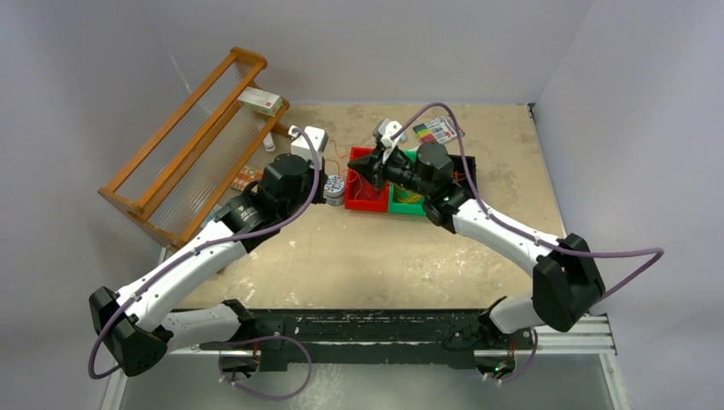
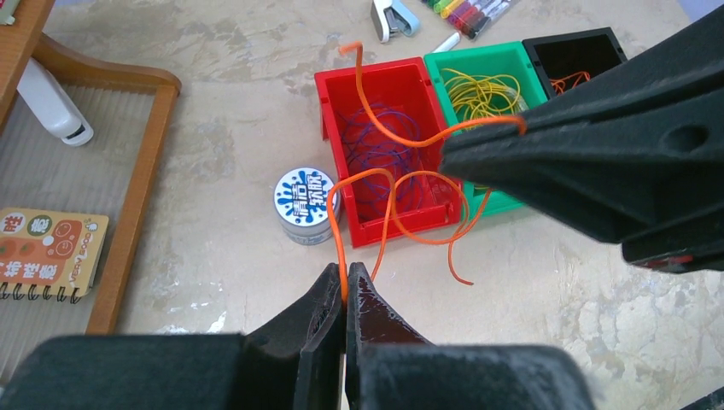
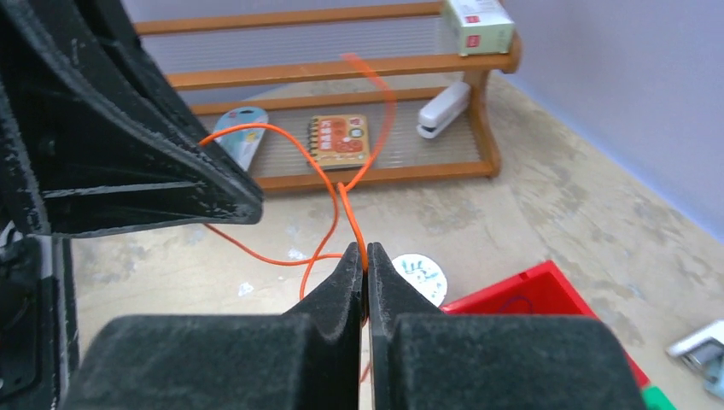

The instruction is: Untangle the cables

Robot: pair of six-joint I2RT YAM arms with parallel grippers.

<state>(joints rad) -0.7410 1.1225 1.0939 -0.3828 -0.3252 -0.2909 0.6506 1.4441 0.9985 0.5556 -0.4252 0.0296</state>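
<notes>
Currently your left jaws are pinched shut on the orange cable (image 2: 338, 239), which rises straight out from between their tips in the left wrist view. Your right jaws are clamped on that same orange cable (image 3: 354, 226) further along, and it is held up between the two arms, looping over the near wall of the red bin (image 2: 369, 72) with loose ends dangling toward the bench (image 2: 222, 128). Whether those loops are one strand or several you cannot tell from these views. Inside the red bin lie dark strands (image 2: 380, 158). The green bin (image 2: 478, 51) touching it holds yellow cables (image 2: 482, 90), and the black bin (image 2: 572, 38) beyond holds a few orange strands (image 2: 568, 83). A round tin (image 2: 306, 203) with a blue and white lid stands just beside the red bin.
</notes>
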